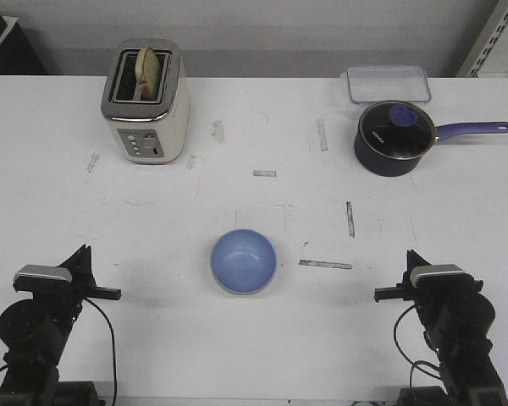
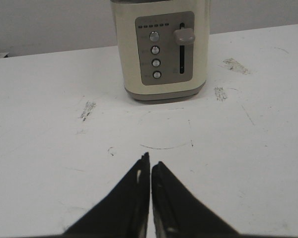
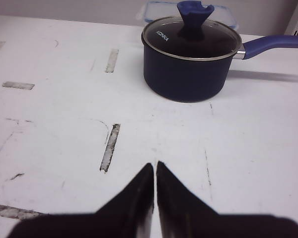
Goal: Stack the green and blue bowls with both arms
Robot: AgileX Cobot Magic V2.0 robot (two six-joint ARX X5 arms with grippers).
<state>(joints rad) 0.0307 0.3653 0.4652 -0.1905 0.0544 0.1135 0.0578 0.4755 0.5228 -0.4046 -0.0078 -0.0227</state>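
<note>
White, scuffed table (image 1: 254, 347) runs across the whole front view, with strips of worn tape scattered over it. Blue bowl (image 1: 244, 261) sits upright near the front middle, open side up. It looks as if a paler rim shows under its lower edge, so the green bowl may already sit beneath it, but I cannot tell for sure; no separate green bowl is in view anywhere. Left arm's fingers (image 1: 112, 293) are raised above the table at the front left corner, tips pointing inward toward the bowl; right arm's fingers (image 1: 383, 293) mirror them at the front right. The bowl lies between the two, well apart from both, roughly level with the tips and about midway, perhaps slightly nearer the left. Being round, it has no long axis to align with. In the left wrist view the fingers (image 2: 150, 166) are pressed together, gripping nothing, and face the toaster (image 2: 160, 48). In the right wrist view the fingers (image 3: 154, 168) are likewise closed and empty, facing the saucepan (image 3: 188, 57) with the clear lidded box (image 1: 389, 84) behind it. Neither wrist camera shows the bowl, so either arm would need to swing inward to bring it ahead of the tips.
</note>
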